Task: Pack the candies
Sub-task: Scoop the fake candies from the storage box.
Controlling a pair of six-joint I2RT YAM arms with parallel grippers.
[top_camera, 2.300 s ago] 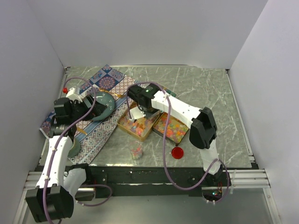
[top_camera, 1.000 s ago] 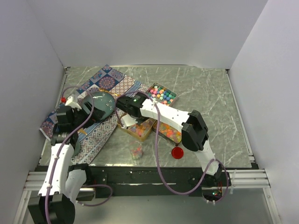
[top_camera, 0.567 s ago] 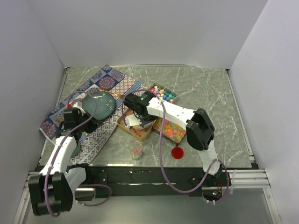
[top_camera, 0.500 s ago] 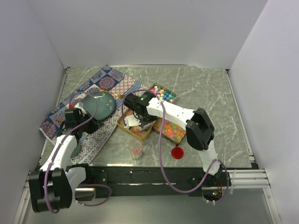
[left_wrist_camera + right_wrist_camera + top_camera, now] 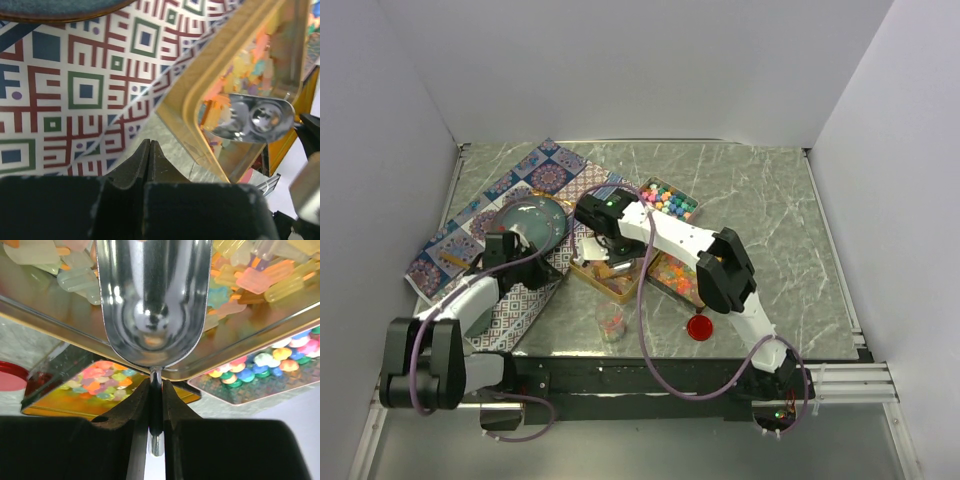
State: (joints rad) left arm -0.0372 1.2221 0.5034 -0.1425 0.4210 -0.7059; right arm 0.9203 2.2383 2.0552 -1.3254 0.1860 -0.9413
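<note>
Three gold tins hold the candies: pastel ones (image 5: 667, 200) at the back, translucent yellow-pink ones (image 5: 255, 280) in the middle tin (image 5: 620, 287), orange-red-yellow ones (image 5: 682, 278) on the right. My right gripper (image 5: 156, 385) is shut on the thin handle of a metal scoop (image 5: 152, 300), whose bowl hangs over the middle tin's near rim (image 5: 50, 310) with nothing in it. My left gripper (image 5: 148, 143) is shut on nothing, low over the edge of the patterned cloth (image 5: 75, 90) and left of that tin (image 5: 200, 90). The scoop (image 5: 255, 117) also shows there.
A small clear jar (image 5: 611, 322) with a few candies stands near the front edge. To its right lies a red round lid (image 5: 700, 327). A blue-green bowl (image 5: 533, 220) rests on the cloth (image 5: 510, 300). White walls close in the table.
My left gripper has shut and its arm has dropped back from the bowl, low over the cloth. The right gripper with the scoop has shifted slightly over the middle tin.
</note>
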